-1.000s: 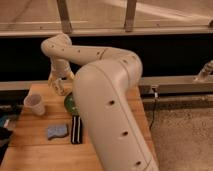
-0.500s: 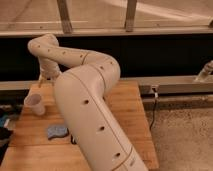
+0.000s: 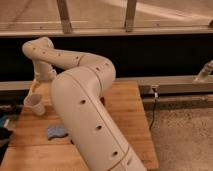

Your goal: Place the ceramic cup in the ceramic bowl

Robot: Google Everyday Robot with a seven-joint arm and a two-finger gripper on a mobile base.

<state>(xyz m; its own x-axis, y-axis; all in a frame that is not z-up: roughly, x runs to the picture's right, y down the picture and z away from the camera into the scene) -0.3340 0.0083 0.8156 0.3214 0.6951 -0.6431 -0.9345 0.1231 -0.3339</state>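
Arm masks table — tool above ceramic cup.

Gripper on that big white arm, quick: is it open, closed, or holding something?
Gripper: right by the small off-white ceramic cup at the left edge of the wooden table; it is open and holding nothing.
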